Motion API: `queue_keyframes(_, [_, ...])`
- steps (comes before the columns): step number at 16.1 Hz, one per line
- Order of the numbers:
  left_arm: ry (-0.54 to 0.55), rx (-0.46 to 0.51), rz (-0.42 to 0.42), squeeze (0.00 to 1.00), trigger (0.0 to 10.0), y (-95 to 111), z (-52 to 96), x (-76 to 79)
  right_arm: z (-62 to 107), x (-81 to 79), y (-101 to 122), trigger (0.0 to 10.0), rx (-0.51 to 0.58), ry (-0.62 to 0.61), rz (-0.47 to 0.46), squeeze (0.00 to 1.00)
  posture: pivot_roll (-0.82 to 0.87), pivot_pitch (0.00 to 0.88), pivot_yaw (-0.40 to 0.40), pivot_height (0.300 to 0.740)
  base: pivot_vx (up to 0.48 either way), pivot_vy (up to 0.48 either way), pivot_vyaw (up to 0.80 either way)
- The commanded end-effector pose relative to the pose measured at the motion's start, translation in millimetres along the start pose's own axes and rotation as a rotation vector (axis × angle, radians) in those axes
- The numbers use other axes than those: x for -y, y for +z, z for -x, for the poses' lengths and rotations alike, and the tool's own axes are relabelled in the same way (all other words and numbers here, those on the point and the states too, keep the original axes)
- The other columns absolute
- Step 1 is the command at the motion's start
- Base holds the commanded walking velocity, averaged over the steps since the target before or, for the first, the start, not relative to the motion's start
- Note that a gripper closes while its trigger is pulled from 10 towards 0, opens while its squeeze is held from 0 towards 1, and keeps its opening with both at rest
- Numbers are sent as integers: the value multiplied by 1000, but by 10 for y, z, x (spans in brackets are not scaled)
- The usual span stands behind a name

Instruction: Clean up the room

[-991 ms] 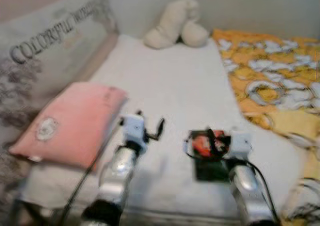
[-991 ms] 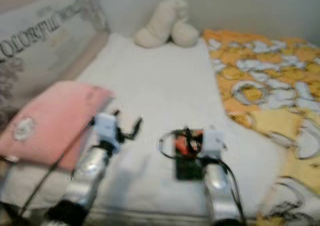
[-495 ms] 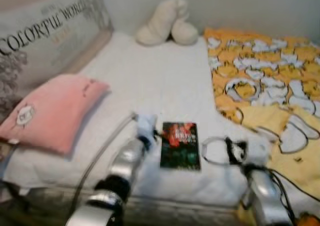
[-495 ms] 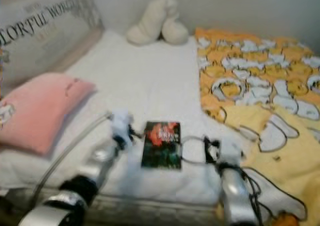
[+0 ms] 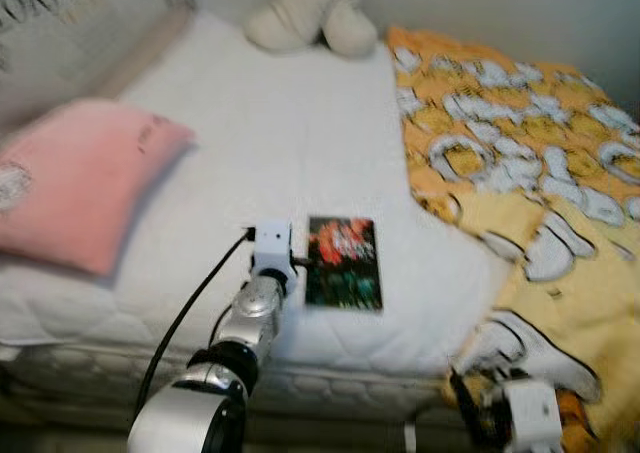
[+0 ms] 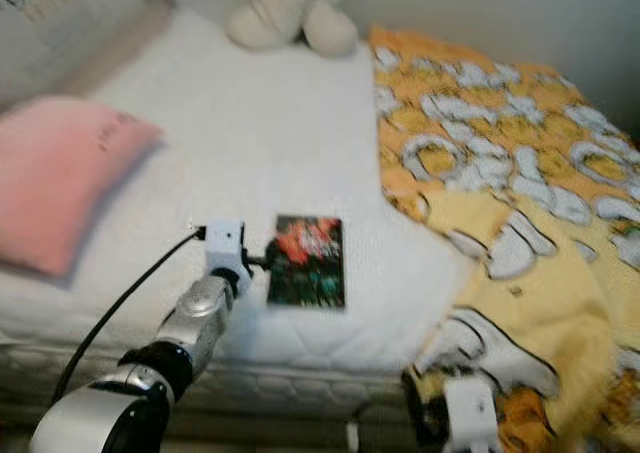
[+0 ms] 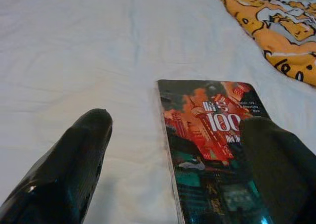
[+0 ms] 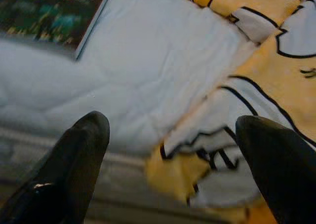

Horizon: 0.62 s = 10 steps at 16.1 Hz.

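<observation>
Book: flat on bed, long axis toward the far wall.
Left hand: released, straddling book's edge.
Right hand: released.

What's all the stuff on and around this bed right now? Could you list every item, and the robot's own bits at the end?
Paperback book with red and dark cover: one, flat on the white mattress near the front edge.
Pink pillow: one, on the robot's left.
Cream plush toy: one, far end by the wall.
Orange and yellow patterned blanket: one, right side, hanging over the edge.
White quilted mattress: one, bare in the middle.
Left gripper: open, beside the book's edge.
Right gripper: open, low by the blanket's hanging edge.
</observation>
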<state>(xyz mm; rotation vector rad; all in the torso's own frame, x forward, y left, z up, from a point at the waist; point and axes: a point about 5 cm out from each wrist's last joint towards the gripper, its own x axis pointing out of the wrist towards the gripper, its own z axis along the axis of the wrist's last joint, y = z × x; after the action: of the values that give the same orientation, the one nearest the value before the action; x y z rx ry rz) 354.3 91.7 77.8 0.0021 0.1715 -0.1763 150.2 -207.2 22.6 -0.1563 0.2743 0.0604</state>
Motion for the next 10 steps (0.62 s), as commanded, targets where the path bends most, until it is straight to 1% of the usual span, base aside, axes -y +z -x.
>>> queue_keyframes(1, [-8, 18, -62, 0, 10000, -20, 16, 91, 55, 3, 107, 10000, 25, -5, -19, 0, -158, 264, -137, 740, 0, 0, 0])
queue_keyframes(2, [7, 8, -73, 0, 10000, -57, 31, 73, 81, -34, 146, 10000, 37, 9, -33, 0, -163, 278, -143, 740, 0, 0, 0])
queue_keyframes(3, [29, -6, -62, 0, 10000, -95, 46, 27, 69, -104, 240, 10000, 73, 46, -79, 0, -172, 301, -147, 740, 0, 0, 0])
queue_keyframes(5, [30, -4, -69, 0, 10000, -100, 49, 22, 38, -170, 304, 10000, 94, 92, -97, 0, -169, 313, -146, 740, 0, 0, 0])
queue_keyframes(6, [16, 5, -99, 0, 10000, -98, 52, 50, 24, -206, 335, 10000, 99, 107, -108, 0, -165, 324, -145, 740, 0, 0, 0])
queue_keyframes(7, [12, -1, -132, 0, 10000, -125, 62, 74, 16, -235, 353, 10000, 97, 116, -100, 0, -161, 332, -141, 740, 0, 0, 0])
queue_keyframes(8, [19, -17, -148, 0, 10000, -166, 78, 77, 17, -261, 361, 10000, 93, 123, -91, 0, -162, 338, -139, 740, 0, 0, 0])
queue_keyframes(10, [32, -25, -121, 0, 10000, -186, 85, 80, 36, -279, 360, 10000, 86, 129, -93, 0, -168, 342, -137, 740, 0, 0, 0])
